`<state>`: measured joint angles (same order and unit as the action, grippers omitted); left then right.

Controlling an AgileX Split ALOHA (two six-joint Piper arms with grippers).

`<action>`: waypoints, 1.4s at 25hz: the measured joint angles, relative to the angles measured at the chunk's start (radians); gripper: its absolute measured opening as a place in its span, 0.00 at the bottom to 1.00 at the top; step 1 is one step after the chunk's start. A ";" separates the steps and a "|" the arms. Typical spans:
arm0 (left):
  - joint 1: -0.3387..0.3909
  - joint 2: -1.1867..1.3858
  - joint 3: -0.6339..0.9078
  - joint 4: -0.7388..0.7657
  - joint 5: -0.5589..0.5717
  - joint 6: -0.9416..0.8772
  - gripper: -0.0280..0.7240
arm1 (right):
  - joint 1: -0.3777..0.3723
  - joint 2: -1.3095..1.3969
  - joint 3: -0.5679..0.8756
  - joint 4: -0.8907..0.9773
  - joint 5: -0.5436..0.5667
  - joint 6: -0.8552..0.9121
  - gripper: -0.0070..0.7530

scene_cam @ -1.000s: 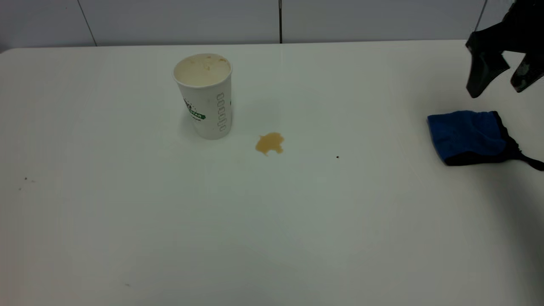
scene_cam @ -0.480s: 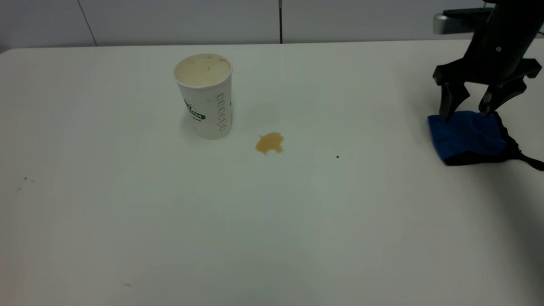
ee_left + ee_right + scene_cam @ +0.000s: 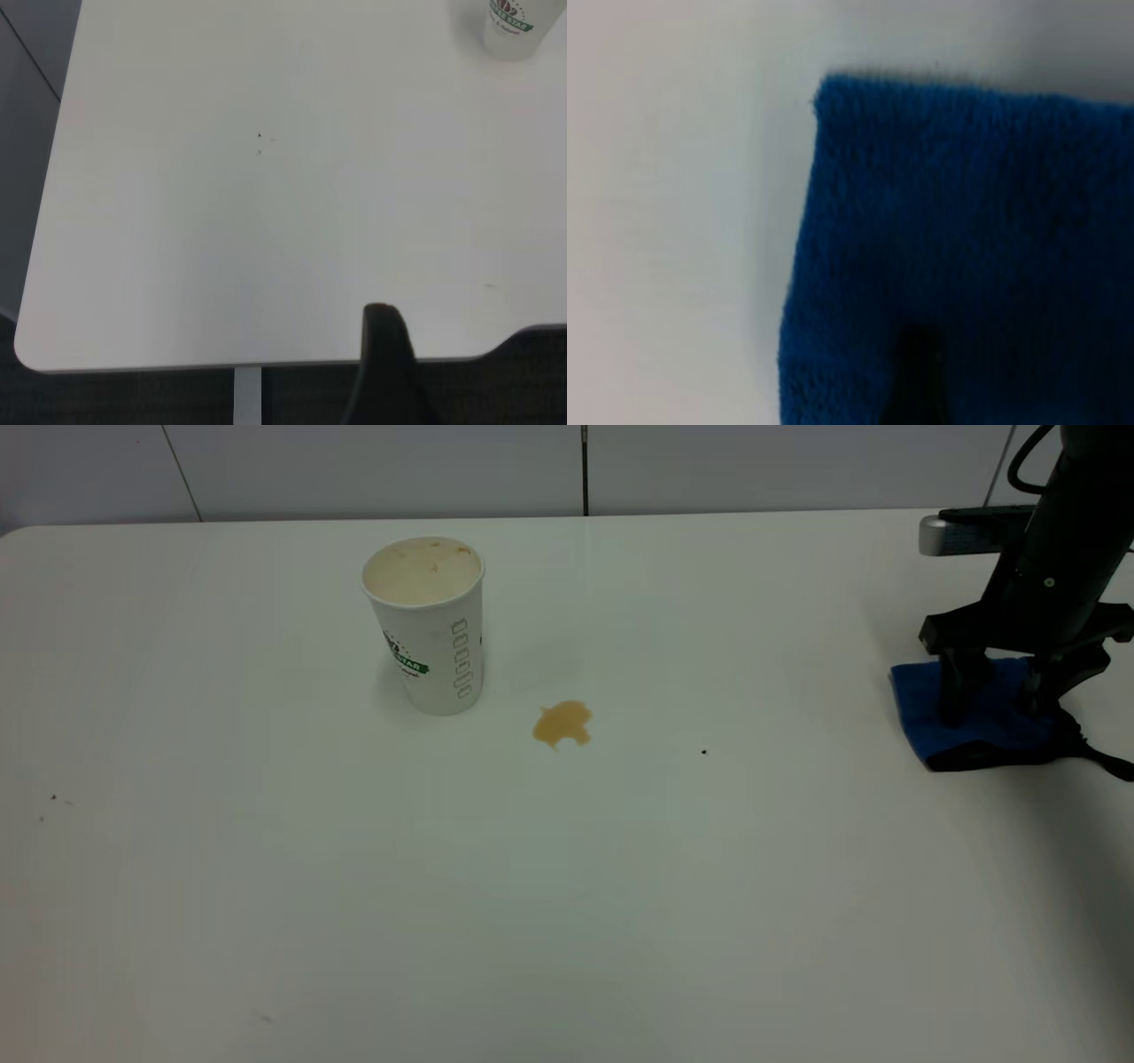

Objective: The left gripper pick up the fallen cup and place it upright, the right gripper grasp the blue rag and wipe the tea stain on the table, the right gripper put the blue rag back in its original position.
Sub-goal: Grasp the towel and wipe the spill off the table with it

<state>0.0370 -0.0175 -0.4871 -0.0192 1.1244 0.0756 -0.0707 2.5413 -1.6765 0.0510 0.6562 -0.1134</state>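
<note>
The right tool point(image 3: 997, 700) was planted on the folded blue terry rag point(image 3: 921, 708) near the right edge of the white tabletop point(image 3: 567, 886), its two black fingers spread apart and pressed into the cloth, not yet closed on it. To grasp well, it seemed best to pinch a thick bunch of the folded layers between the fingers and keep them low against the tabletop, so the rag would lift as one pad without unfolding. The small amber tea stain point(image 3: 562, 724) lay well apart toward the middle, just beside the white paper cup with green print point(image 3: 429, 627), which already stood upright. That cup looked like the only obstacle for the wiping strokes. The left tool point(image 3: 383, 367) hung over the tabletop's edge; whether it was open could not be told.
</note>
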 joint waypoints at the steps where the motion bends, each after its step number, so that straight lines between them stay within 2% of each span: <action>1: 0.000 0.000 0.000 0.000 0.000 0.000 0.75 | 0.000 0.005 -0.001 0.000 0.000 0.000 0.86; 3: 0.000 0.000 0.000 0.000 0.000 0.000 0.75 | 0.000 0.008 -0.006 -0.002 0.000 0.000 0.81; 6: 0.000 0.000 0.000 0.000 0.000 -0.001 0.75 | 0.000 0.009 -0.008 -0.003 0.001 0.000 0.67; 9: 0.000 0.000 0.000 0.000 0.000 -0.001 0.75 | 0.001 0.009 -0.008 0.004 -0.001 0.000 0.44; 11: 0.000 0.000 0.000 0.000 0.000 -0.001 0.75 | 0.001 0.009 -0.008 0.015 -0.002 0.002 0.24; 13: 0.000 0.000 0.000 0.000 0.000 -0.001 0.75 | 0.006 0.009 -0.008 0.017 -0.001 0.003 0.12; 18: 0.000 0.000 0.000 0.000 0.000 -0.001 0.75 | 0.065 0.011 -0.025 0.005 0.016 0.003 0.10; 28: 0.000 0.000 0.000 0.000 0.000 -0.001 0.75 | 0.341 0.028 -0.119 0.046 0.045 0.012 0.10; 35: 0.000 0.000 0.000 0.000 0.000 0.000 0.75 | 0.480 0.068 -0.207 0.052 0.075 0.016 0.10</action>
<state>0.0370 -0.0175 -0.4871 -0.0192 1.1244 0.0753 0.4093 2.6092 -1.8835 0.1028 0.7315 -0.0970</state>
